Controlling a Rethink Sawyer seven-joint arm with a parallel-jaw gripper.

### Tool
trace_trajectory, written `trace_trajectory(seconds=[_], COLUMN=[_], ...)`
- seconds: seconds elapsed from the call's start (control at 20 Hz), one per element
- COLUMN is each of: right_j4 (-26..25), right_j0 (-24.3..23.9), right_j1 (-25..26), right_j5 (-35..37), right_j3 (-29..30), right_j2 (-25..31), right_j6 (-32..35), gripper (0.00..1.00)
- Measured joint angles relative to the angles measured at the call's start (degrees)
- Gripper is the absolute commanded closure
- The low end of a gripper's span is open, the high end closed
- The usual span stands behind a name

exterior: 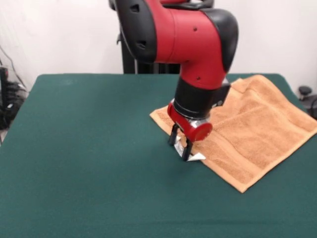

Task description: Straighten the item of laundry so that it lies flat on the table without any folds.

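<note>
The orange-tan towel (252, 126) lies spread on the right part of the dark green table (89, 148), turned like a diamond. Its far corner (242, 83) looks rumpled, and its right corner reaches the table's right edge. A little white tag (197, 156) sticks out at the towel's near-left edge. My gripper (180, 143) points down at that edge, right at the tag, low over the table. Its two black fingers (173, 135) stand apart, and I see nothing held between them. The arm hides part of the towel's left corner.
The red and black arm (193, 44) comes down from the top middle. The pedestal (143, 64) stands behind the table's far edge. Dark cables and gear (7, 99) sit off the left edge, and a black object (304, 91) sits off the right edge.
</note>
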Motion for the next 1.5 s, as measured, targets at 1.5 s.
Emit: trace_trajectory(seconds=[1.5], right_j4=[-37.7], right_j0=[28.6], right_j1=[23.2], right_j5=[-1.4], right_j3=[-18.4], right_j2=[-32.6], right_j6=[16.7], gripper=[0.0])
